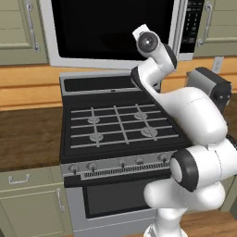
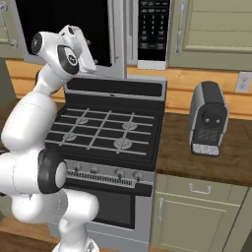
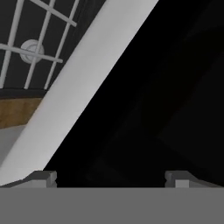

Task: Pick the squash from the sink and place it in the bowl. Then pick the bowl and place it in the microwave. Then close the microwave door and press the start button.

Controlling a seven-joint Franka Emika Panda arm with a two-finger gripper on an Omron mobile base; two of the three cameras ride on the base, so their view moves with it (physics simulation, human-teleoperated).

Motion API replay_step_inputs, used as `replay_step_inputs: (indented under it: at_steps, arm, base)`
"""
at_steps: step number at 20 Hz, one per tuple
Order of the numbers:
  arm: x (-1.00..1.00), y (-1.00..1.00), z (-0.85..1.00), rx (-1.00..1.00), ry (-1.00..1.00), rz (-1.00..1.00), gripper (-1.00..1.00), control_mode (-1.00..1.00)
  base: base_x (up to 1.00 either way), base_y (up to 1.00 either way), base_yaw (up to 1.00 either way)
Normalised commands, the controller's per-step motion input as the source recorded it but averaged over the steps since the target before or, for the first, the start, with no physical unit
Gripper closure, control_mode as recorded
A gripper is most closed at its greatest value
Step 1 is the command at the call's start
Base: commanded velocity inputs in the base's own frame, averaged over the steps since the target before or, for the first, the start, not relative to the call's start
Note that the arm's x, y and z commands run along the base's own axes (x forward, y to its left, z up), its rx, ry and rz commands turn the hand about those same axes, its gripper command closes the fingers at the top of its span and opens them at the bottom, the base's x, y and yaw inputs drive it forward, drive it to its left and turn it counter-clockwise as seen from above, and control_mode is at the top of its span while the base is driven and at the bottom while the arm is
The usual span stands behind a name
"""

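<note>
The silver microwave [image 1: 55,51] hangs above the stove, with its black keypad panel [image 2: 153,29] at the right. Its door [image 1: 111,28], with the large dark window, looks slightly ajar, and the vertical bar handle [image 2: 118,34] stands beside the keypad. My hand is raised close in front of the door's lower right part. In the hand view my gripper [image 3: 111,177] is open with nothing between its fingertips [image 3: 41,178], facing the dark window and the door's silver frame edge [image 3: 83,83]. The squash, bowl and sink are out of view.
A gas stove [image 1: 115,125] with an oven sits directly below the microwave. A grey and black appliance [image 2: 209,118] stands on the wooden counter [image 2: 197,152] to the right. Green cabinets [image 1: 18,28] flank the microwave.
</note>
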Motion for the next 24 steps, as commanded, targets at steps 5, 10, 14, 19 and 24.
replay_step_inputs:
  at_steps: [5,10,14,19,24]
  arm:
    - [0.73,0.00,-0.11,0.00,0.11,0.01,-1.00,-1.00]
    - [0.30,0.00,0.00,0.00,0.04,0.01,-1.00,-1.00]
    - [-0.04,0.00,-0.01,0.01,0.09,0.04,-1.00,-1.00]
    - [0.40,0.01,-0.27,0.00,0.14,0.00,-1.00,-1.00]
    - [0.51,0.00,-0.24,0.00,0.10,0.00,-1.00,-1.00]
  base:
    - [0.00,0.00,0.00]
    - [0.00,0.00,0.00]
    - [0.00,0.00,0.00]
    - [0.00,0.00,0.00]
    - [0.00,0.00,0.00]
